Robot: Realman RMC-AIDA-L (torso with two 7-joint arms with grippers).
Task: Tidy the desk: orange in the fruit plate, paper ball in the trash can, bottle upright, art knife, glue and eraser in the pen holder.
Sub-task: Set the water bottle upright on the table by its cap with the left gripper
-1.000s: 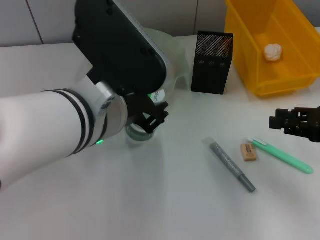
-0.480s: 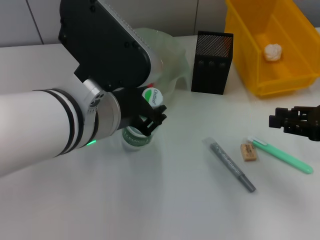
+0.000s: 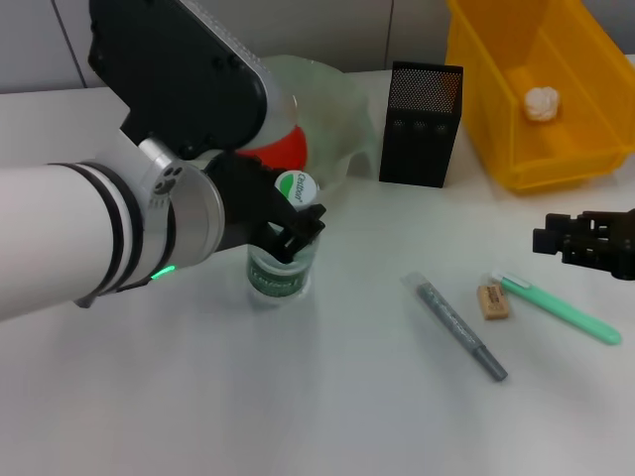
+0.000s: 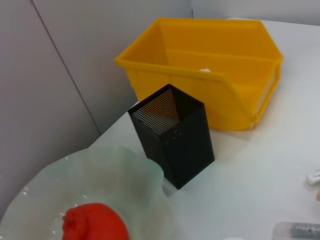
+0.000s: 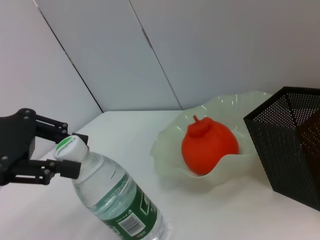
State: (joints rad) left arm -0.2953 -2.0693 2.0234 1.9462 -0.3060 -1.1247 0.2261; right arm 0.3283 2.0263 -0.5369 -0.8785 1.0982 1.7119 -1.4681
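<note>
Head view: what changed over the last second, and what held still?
The left claw, at the neck of the small clear plastic water bottle, drew back toward the robot, uncovering the bottle's white cap, more of its green label and the red-orange fruit in the pale-green glass bowl. The right claw, tan eraser and black mesh cup stayed put.

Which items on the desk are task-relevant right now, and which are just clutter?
Task items:
orange in the fruit plate
paper ball in the trash can
bottle, neck between the left gripper fingers
eraser
pen holder
grey stick
green tool

Clutter:
nothing else visible; right gripper idle.
</note>
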